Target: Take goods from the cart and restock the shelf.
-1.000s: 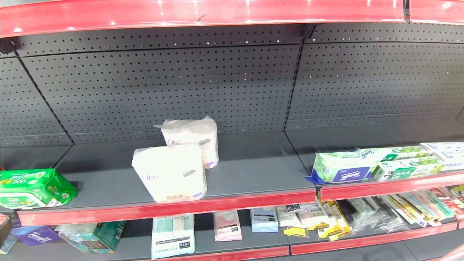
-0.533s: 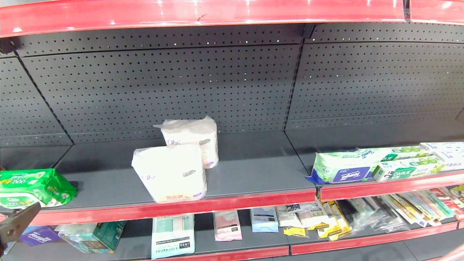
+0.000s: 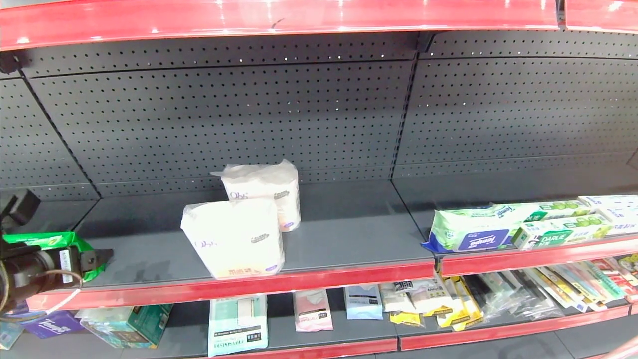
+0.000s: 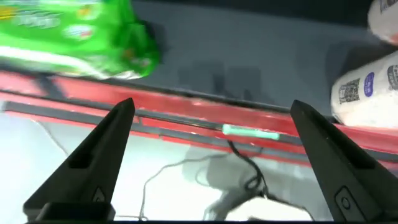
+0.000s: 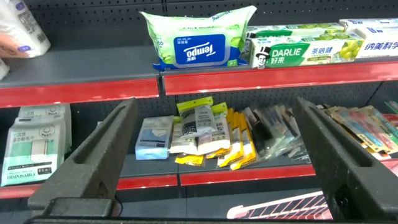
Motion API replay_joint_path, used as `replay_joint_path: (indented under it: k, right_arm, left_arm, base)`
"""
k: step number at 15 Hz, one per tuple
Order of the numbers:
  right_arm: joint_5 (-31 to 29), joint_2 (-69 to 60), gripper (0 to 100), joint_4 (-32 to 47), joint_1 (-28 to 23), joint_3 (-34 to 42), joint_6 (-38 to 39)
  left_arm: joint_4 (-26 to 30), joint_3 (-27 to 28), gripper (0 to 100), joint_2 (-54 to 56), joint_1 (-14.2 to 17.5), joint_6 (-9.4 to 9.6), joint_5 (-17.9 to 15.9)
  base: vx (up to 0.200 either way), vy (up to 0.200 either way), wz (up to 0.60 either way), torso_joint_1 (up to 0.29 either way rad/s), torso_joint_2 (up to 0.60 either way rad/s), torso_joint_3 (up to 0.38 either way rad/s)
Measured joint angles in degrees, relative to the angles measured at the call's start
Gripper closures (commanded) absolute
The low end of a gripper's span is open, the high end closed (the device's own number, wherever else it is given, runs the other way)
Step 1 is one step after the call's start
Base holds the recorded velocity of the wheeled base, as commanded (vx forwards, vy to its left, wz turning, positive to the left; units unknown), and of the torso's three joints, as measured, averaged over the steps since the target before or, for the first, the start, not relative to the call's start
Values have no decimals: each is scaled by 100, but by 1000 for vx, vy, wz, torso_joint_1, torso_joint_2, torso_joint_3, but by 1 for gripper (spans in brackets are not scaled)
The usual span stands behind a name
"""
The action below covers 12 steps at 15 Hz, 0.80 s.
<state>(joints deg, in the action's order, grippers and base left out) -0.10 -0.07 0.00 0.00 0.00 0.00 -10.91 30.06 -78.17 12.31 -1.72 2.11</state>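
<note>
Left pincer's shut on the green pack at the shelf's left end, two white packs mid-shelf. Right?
No: the left pincer is open and empty, fingers spread clear of the green pack, per the left wrist view. It is at the shelf's left end, with two white packs mid-shelf.

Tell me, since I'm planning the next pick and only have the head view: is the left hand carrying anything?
Observer: No. The left wrist view shows the left hand open, with nothing between its fingers, in front of the red shelf edge.
Operator: And the right hand?
Observer: The right hand is open and empty too. It faces the small packets on the lower shelf.
</note>
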Motion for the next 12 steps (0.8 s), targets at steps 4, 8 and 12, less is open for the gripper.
replay_joint_path:
  k: [4,8,12]
  right_arm:
    - [0,0,0,0,0,0,0]
    - [0,0,0,0,0,0,0]
    - [0,0,0,0,0,0,0]
  left_arm:
    - [-50,511,0,-1039,30,305,-374]
    - [-288,778,0,-1723,-44,494,-533]
    - [-872,828,0,-2269,-355,511,-541]
  base:
    - [0,0,0,0,0,0]
    - [0,0,0,0,0,0]
    - [0,0,0,0,0,0]
